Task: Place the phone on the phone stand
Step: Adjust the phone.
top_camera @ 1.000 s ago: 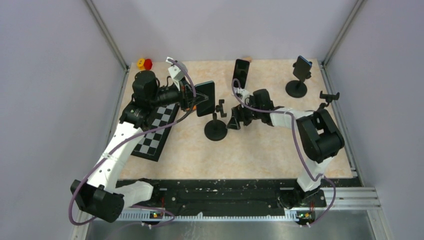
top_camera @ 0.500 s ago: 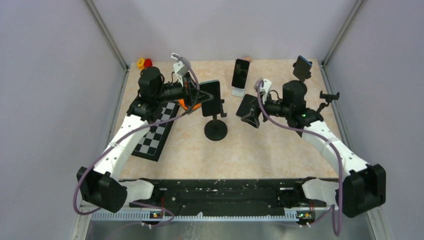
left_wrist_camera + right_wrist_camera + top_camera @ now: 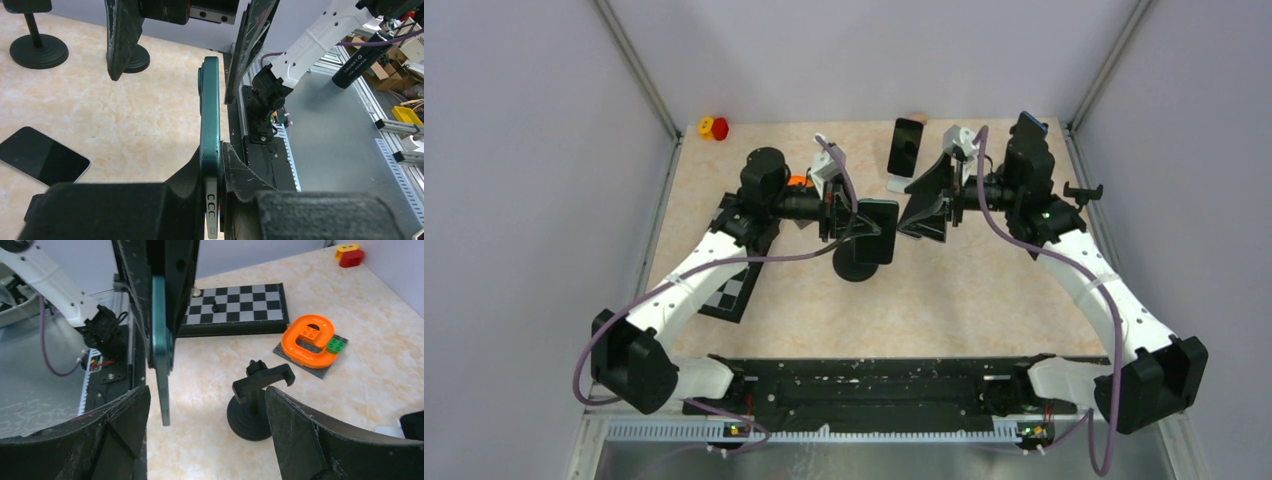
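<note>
Over the black round-based phone stand [image 3: 855, 268] at mid-table, my left gripper [image 3: 214, 172] is clenched on one end of the teal-edged slab phone [image 3: 210, 110], held on edge, apart from the stand's clamp. My right gripper [image 3: 927, 205] stands spread wide just beside the phone, not touching it.

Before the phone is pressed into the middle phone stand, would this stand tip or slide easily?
It probably tips fairly easily: the phone stand carries its clamp high on a thin post above a small round base. It may also slide, since the table looks smooth. It seems rigid, not floppy.
</note>
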Robot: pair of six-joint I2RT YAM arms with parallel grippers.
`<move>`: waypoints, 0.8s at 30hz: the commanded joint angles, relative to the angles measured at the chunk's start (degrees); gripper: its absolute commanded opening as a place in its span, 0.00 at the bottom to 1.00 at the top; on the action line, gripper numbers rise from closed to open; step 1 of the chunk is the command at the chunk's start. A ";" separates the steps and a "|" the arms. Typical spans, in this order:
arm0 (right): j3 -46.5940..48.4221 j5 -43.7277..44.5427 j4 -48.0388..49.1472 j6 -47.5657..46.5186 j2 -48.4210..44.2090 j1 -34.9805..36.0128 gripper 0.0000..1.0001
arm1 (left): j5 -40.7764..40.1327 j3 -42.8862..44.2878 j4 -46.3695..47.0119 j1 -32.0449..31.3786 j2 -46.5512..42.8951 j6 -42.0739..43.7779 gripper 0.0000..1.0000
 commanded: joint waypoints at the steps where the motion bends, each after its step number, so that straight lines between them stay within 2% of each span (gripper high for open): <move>1: 3.88 -7.84 4.09 4.34 1.10 -0.21 0.86 | 0.08 -0.45 4.94 -1.63 0.43 3.53 0.00; 6: 3.03 -10.02 6.70 7.58 1.56 -0.21 0.85 | -1.45 -0.24 4.03 -3.28 1.57 5.32 0.00; 10: 1.17 -10.91 13.47 13.34 2.47 -0.12 0.82 | -2.69 -0.07 2.92 -4.29 2.34 6.94 0.00; 15: 0.04 -12.98 19.79 19.51 4.74 -0.05 0.64 | -4.13 0.45 2.97 -5.02 2.96 6.80 0.00; 19: -1.06 -12.96 21.69 20.64 5.39 0.55 0.44 | -5.37 0.66 3.02 -5.08 3.22 6.50 0.00; 21: -1.59 -12.88 21.69 20.58 5.42 0.84 0.44 | -5.52 0.55 3.16 -5.17 3.24 6.34 0.00; 24: -2.33 -12.22 21.01 19.56 5.34 1.32 0.49 | -5.93 0.49 3.33 -5.13 3.24 6.19 0.00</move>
